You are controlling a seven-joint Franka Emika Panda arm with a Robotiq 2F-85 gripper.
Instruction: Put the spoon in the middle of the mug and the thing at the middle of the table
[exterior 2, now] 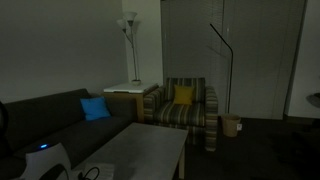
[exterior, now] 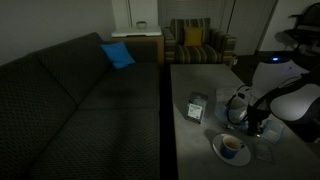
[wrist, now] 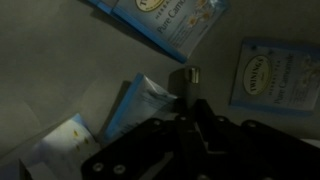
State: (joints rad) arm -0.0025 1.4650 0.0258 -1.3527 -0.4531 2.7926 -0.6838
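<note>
Cup sat on plate on bench, contents dark. Dark block stood upright nearby. Pincer hovered over tea packets; clenched, most likely on something.

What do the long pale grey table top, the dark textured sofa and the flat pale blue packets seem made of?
Pale grey table top: smooth and matte, likely laminate or painted board; no grain shows.
Dark textured sofa: woven fabric, by its speckled weave.
Flat pale blue packets: printed paper, probably tea sachets, thin with lettering; dim light leaves this uncertain.
</note>
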